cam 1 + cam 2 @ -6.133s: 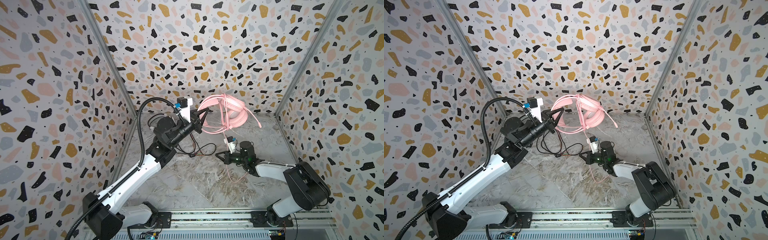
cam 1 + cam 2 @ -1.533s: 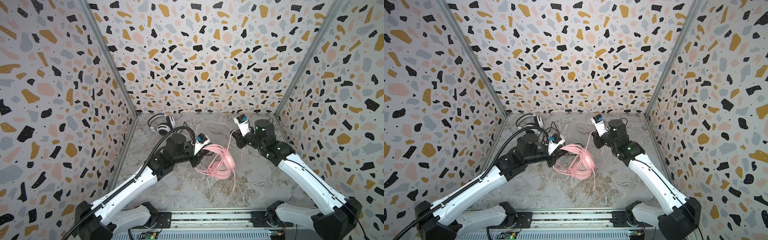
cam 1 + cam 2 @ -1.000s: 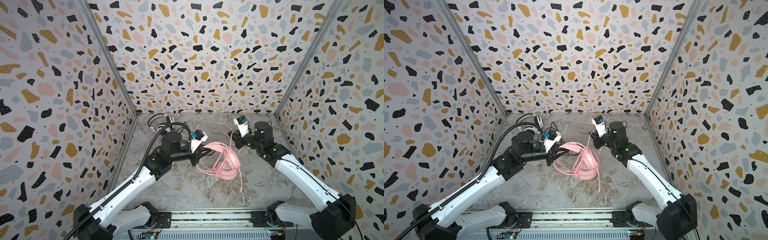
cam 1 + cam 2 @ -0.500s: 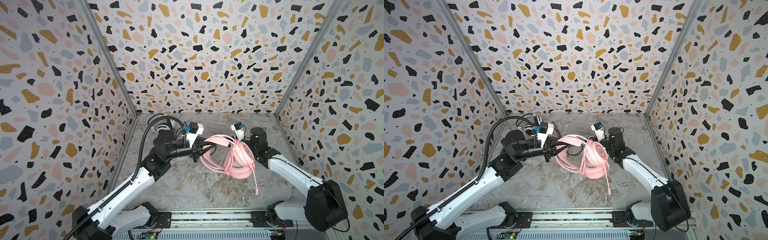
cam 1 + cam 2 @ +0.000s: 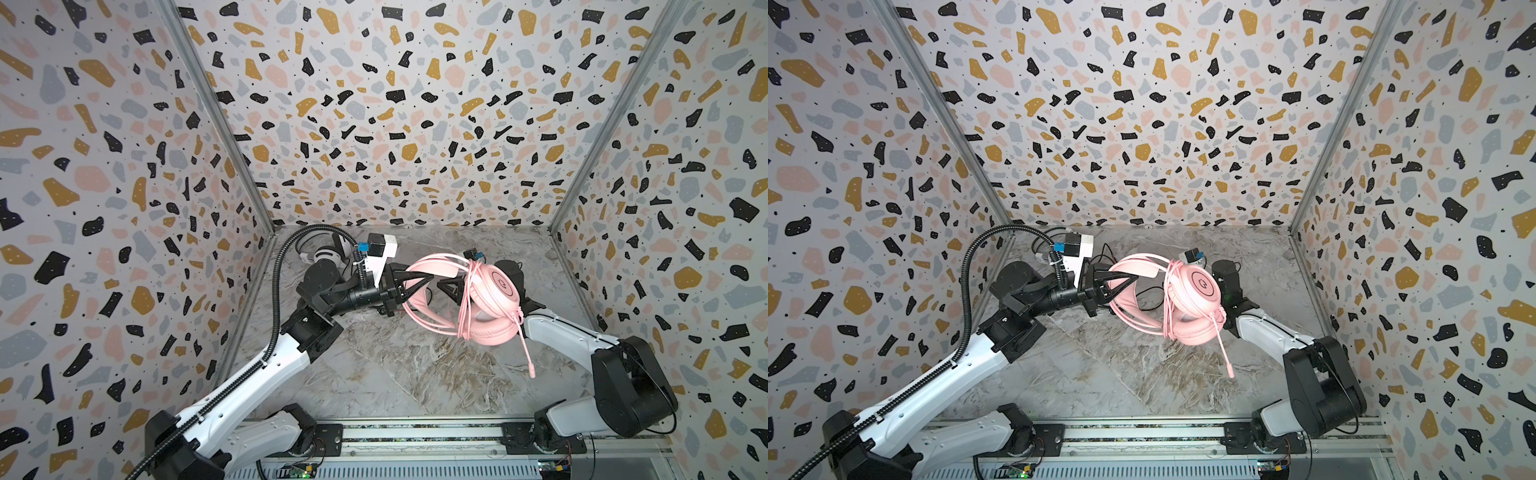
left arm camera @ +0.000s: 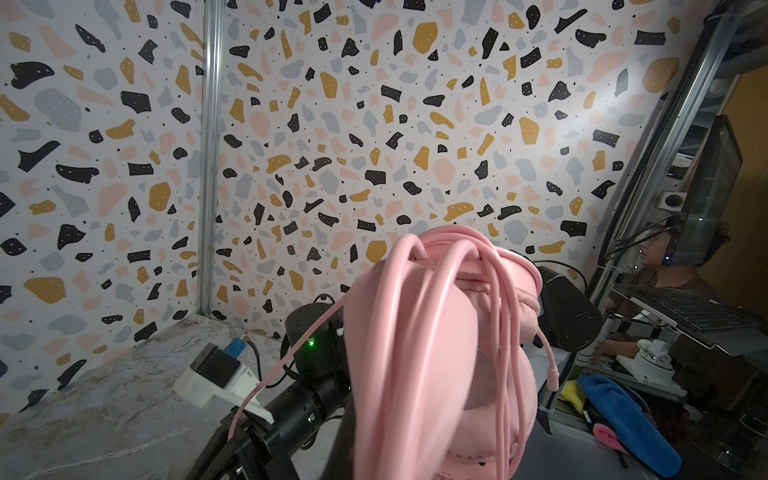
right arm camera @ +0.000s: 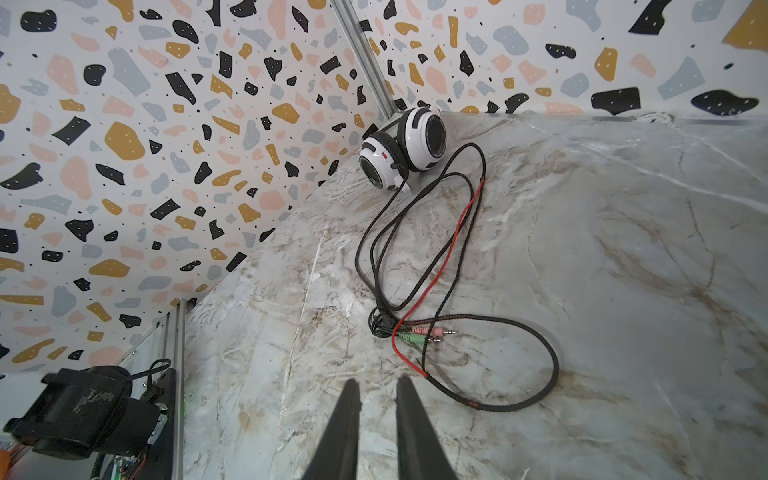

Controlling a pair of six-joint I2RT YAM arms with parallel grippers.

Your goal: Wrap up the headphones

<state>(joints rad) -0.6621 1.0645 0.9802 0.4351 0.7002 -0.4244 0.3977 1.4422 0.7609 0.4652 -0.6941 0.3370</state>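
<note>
Top view: now holds pink headset (image 5: 494,291) off desk (image 5: 395,374), left end effector (image 5: 415,282) clamped on band (image 5: 440,262). Still has cord (image 5: 467,299): right end effector (image 7: 376,388) slightly apart, cord at its fingers; wrap still going on.

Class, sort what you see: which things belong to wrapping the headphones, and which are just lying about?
Belong to the job:
pink headset
its pink cable

Just lying about, inside the enclosure:
white-and-black headset
its black cable

Just lying about, outside the enclosure:
blue cloth
keyboard
</note>
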